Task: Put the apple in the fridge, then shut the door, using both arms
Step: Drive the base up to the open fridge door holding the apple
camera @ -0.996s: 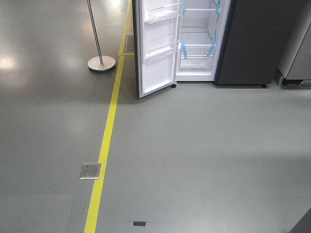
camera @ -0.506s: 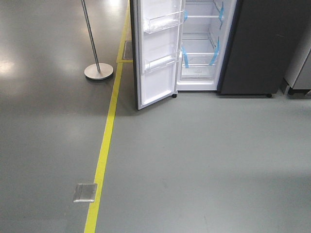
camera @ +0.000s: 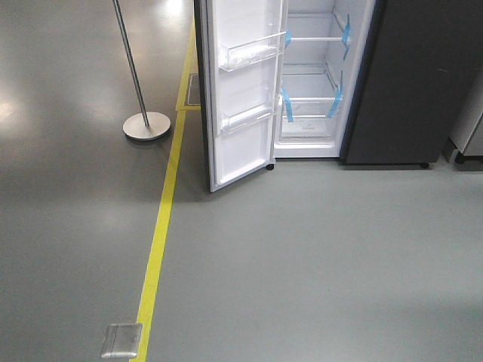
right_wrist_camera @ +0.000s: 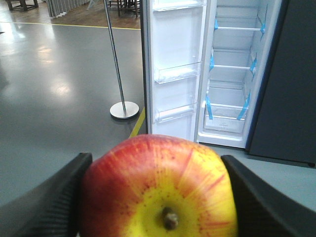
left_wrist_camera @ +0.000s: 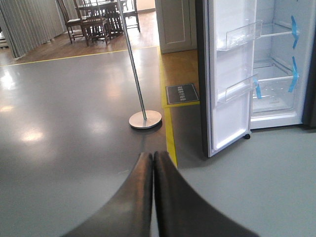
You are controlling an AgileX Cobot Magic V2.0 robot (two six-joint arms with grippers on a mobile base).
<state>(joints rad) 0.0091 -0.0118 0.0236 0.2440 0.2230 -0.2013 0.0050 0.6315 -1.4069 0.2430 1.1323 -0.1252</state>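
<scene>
The red apple (right_wrist_camera: 158,190) with a yellow patch round its stem fills the bottom of the right wrist view, and my right gripper (right_wrist_camera: 157,197) is shut on it, one dark finger on each side. The dark fridge (camera: 423,83) stands ahead with its white interior and blue-taped glass shelves showing. Its door (camera: 241,90) hangs wide open to the left, white inside with clear bins. In the left wrist view my left gripper (left_wrist_camera: 153,159) is shut with nothing in it, pointing at the floor left of the door (left_wrist_camera: 232,74). Neither gripper shows in the front view.
A metal pole on a round base (camera: 146,125) stands left of the door. A yellow floor line (camera: 162,226) runs toward the fridge, with a metal floor plate (camera: 121,340) beside it. A grey cabinet (camera: 472,128) sits at the far right. Chairs and a table (left_wrist_camera: 96,17) stand far back.
The fridge, pole and floor plate have slid down and grown in the front view, so the base has rolled closer to the fridge.
</scene>
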